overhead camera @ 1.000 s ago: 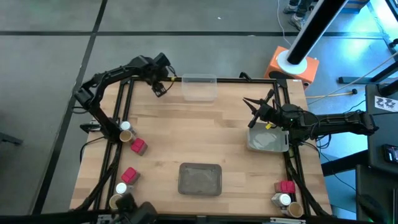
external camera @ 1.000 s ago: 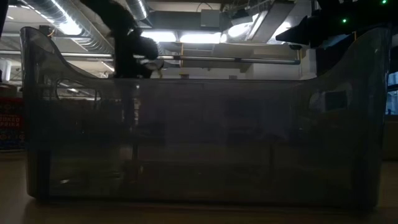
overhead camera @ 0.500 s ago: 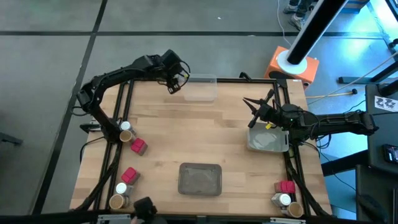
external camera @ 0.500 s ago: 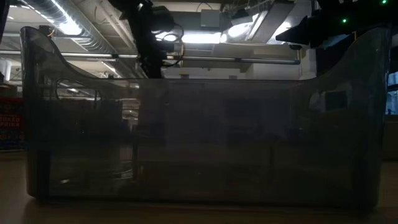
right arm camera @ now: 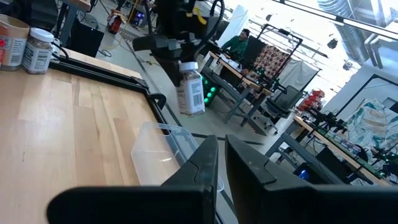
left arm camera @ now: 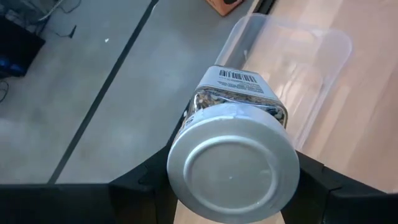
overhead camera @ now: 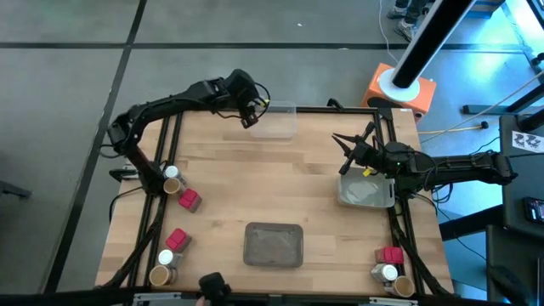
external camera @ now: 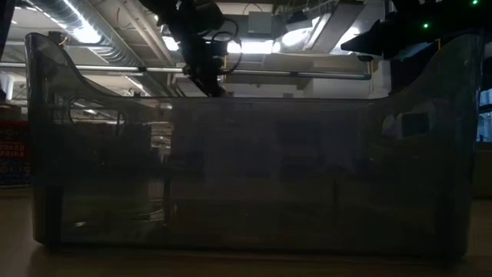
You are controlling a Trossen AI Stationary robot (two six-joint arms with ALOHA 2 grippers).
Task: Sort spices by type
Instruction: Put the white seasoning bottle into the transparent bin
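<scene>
The left gripper (overhead camera: 252,109) hangs over the table's (overhead camera: 280,187) far edge, its two dark fingers (left arm camera: 140,183) pinching a white-capped jar (left arm camera: 233,155) by the sides near the cap; the jar's barcode label faces up in the left wrist view, and the clear tray (overhead camera: 273,120) lies just beyond and below it. Seen from the right wrist, the jar (right arm camera: 189,89) hangs upright in the air above the tray's (right arm camera: 163,151) near corner, not touching it. The right gripper (overhead camera: 346,150) waits near the table's right edge beside a grey tray (overhead camera: 367,192), its fingers (right arm camera: 202,167) close together with only a narrow slit between them, holding nothing. A second grey tray (overhead camera: 274,245) sits at the middle of the near edge. Along the left edge stand a tan-topped jar (overhead camera: 172,182) with a white-capped one just behind it, a red pack (overhead camera: 189,201), another red pack (overhead camera: 177,239), a white-capped jar (overhead camera: 166,257) and a tan-topped jar (overhead camera: 158,276). At the near right corner a red pack (overhead camera: 391,255), a white-capped jar (overhead camera: 388,274) and a tan-topped jar (overhead camera: 403,286) cluster together. The wide middle of the table between the trays lies bare. The low view is filled by the near grey tray's wall (external camera: 246,173), with the left arm showing dark above its rim.
</scene>
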